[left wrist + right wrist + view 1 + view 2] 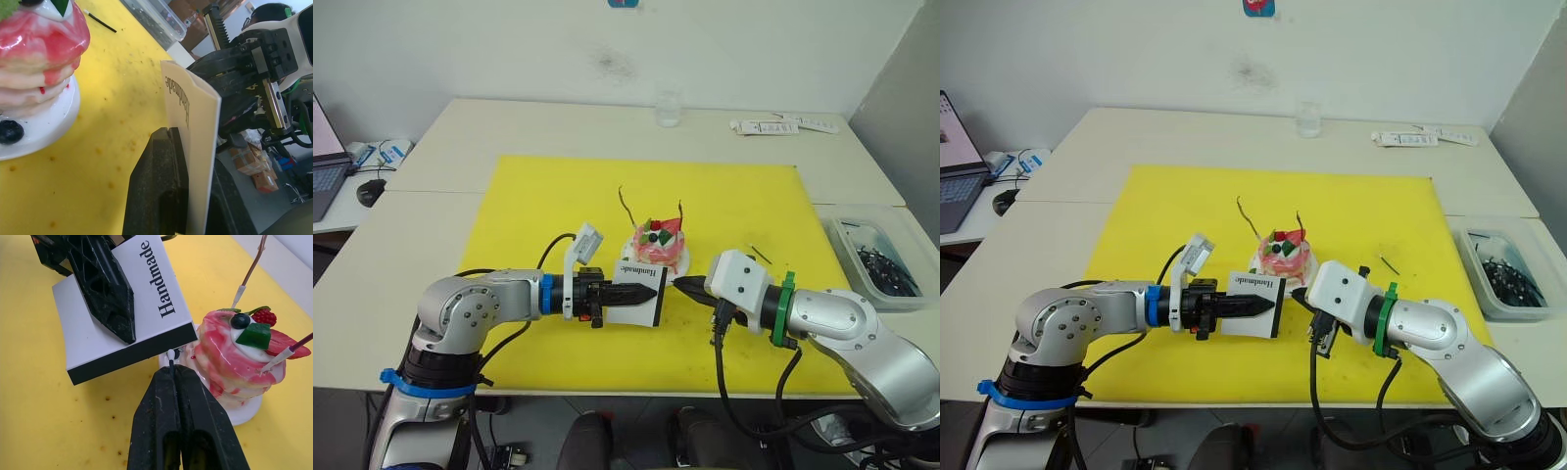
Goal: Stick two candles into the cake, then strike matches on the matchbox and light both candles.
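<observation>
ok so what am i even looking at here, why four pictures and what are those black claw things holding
It is a humanoid robot with two arms, each ending in a two-fingered black gripper. Two pictures come from cameras on its head, looking down over a table with a yellow mat. The other two come from cameras on each wrist, looking along the fingers.

The left gripper is shut on a white matchbox lettered "Handmade", held up on edge. The right gripper is shut on a match, its pale head right at the box's dark edge.

Just behind stands a small pink cake on a white plate, with two thin candles stuck in it. Another match lies on the mat.
</observation>
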